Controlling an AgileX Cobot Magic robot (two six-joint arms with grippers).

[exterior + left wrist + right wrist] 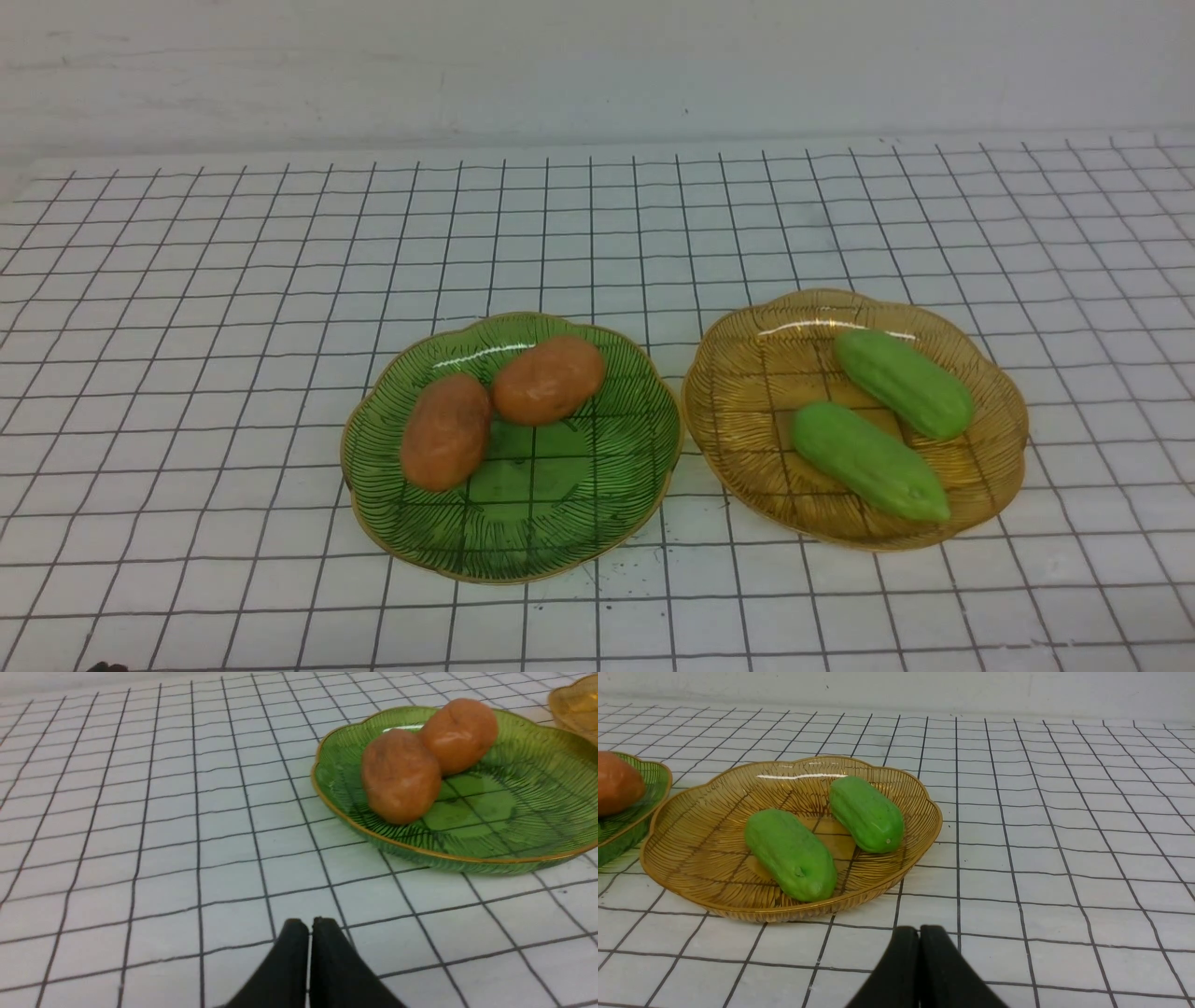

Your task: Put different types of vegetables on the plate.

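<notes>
Left gripper point(310, 926) and right gripper point(920, 933) are closed, holding nothing. On the right, an amber plate point(738, 401) holds two gourds point(873, 462) point(904, 383), side by side, each slanting from far left to near right. On the left, a green plate point(560, 504) holds two potatoes: the left one point(446, 432) points mostly near to far, the other point(549, 380) leans far right. The grippers' rear parts are cut off.

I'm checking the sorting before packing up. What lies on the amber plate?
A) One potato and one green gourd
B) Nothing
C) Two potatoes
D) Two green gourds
D: the amber plate holds two green gourds, while both potatoes lie on the green plate.
</notes>
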